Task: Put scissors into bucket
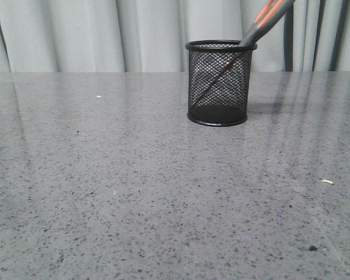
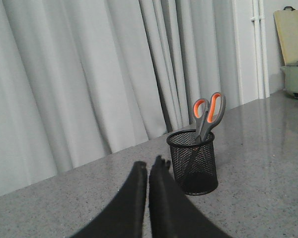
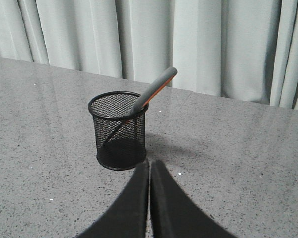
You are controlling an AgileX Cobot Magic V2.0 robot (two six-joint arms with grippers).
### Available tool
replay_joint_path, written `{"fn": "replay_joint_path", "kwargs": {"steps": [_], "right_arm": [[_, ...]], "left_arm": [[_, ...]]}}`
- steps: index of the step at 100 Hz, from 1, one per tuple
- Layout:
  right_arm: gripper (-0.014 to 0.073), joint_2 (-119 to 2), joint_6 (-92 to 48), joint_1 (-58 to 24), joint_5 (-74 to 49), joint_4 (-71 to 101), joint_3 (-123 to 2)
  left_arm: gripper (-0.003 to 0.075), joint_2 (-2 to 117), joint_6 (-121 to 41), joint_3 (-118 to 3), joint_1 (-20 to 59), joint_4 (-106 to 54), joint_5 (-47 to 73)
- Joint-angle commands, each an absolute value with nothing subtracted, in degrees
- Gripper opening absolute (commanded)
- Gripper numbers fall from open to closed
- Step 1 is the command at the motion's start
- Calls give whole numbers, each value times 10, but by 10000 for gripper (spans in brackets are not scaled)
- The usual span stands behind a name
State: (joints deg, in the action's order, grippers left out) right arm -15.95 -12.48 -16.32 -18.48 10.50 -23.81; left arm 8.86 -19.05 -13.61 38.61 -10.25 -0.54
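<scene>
Scissors (image 1: pixel 262 22) blades-down in bucket (image 1: pixel 219 84) on speckled grey table (image 1: pixel 105 192), curtains (image 1: pixel 64 35) behind, both grippers closed, empty

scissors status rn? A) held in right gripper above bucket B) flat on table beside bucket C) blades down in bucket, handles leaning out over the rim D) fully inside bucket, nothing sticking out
C: the scissors stand blades down in the bucket, handles tilted out over its rim, and both the left gripper and the right gripper are shut and apart from them.
</scene>
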Motion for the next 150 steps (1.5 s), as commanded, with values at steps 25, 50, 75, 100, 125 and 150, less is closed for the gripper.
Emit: {"fn": "replay_joint_path", "kwargs": {"steps": [25,50,75,100,125,150], "right_arm": [[-46,-163,-131,-164,-138,100,-251],[-46,-163,-131,-164,-138,100,-251],[-46,-163,-131,-164,-137,100,-251],[-46,-163,-131,-164,-137,100,-251],[-46,-163,-131,-164,-137,100,-251],[-46,-163,-131,-164,-137,100,-251]], "left_arm": [[-20,60,-204,-97,294,-53,-38],[-20,-12,-99,4,109,-26,-26],[-20,-17,-96,23,63,-26,120],[-20,-17,-98,23,51,-28,176],[-19,-17,-98,23,51,-28,176],[-20,-17,-98,23,51,-28,176]]}}
